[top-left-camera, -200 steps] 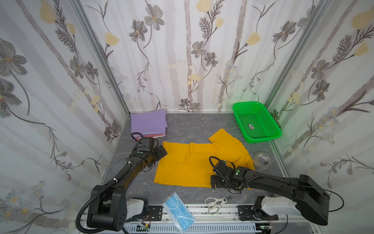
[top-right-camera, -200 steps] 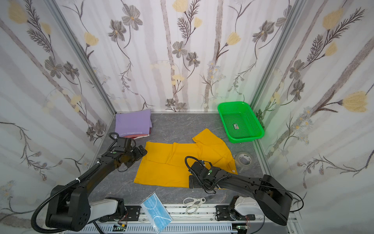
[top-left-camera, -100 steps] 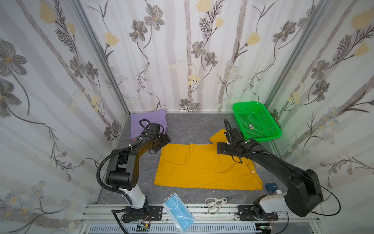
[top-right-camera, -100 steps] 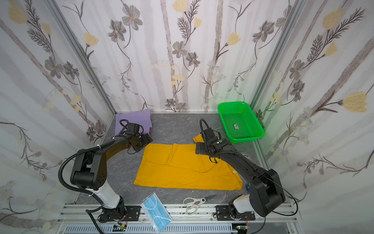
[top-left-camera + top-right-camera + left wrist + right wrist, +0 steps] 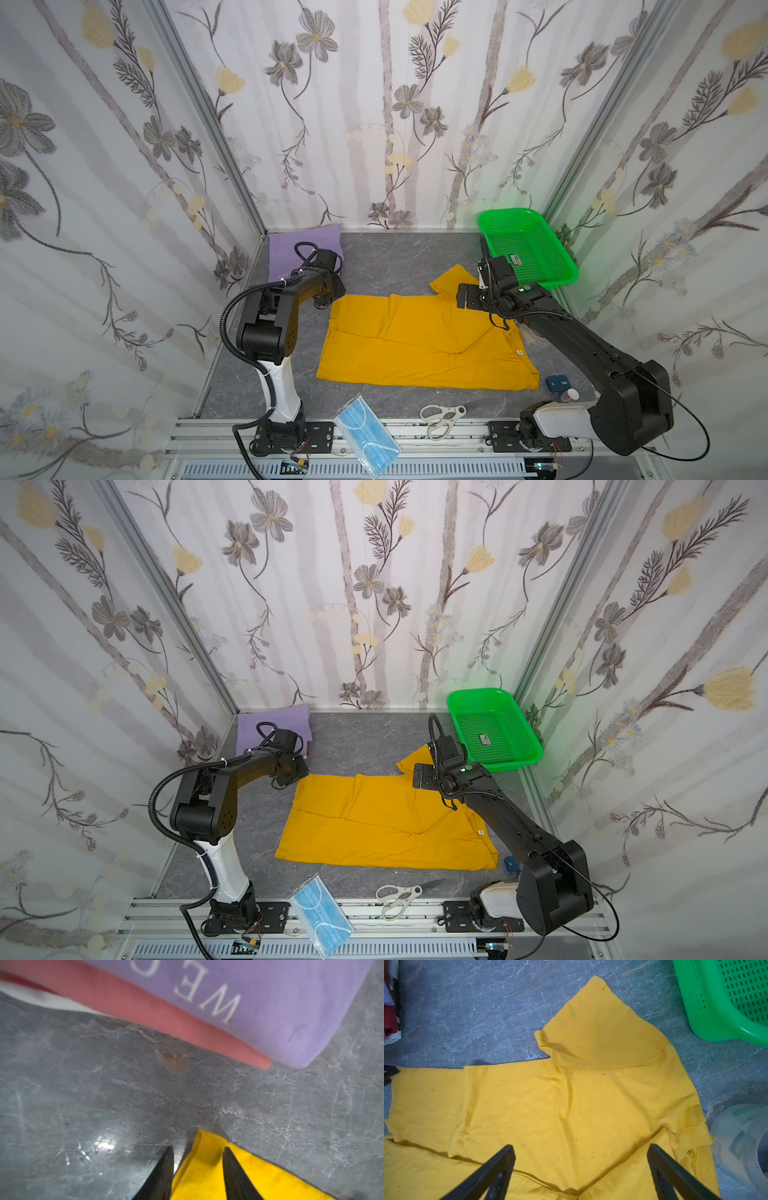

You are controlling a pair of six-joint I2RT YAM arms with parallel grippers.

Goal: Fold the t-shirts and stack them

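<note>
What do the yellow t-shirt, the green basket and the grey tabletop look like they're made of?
Mustard-yellow t-shirt: soft matte knit, probably cotton; it creases and has stitched hems. Green mesh basket: moulded plastic, slightly shiny, with slotted walls. Grey veined tabletop: marble-look, glossy enough to show glare; stone or laminate, unclear.

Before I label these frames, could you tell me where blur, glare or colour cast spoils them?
Left wrist view: the lilac t-shirt and pink t-shirt beneath it are out of focus; glare on the table. Right wrist view: the yellow t-shirt is sharp, the tape roll blurred. Both top views: the green basket throws a green tint on the wall.
</note>
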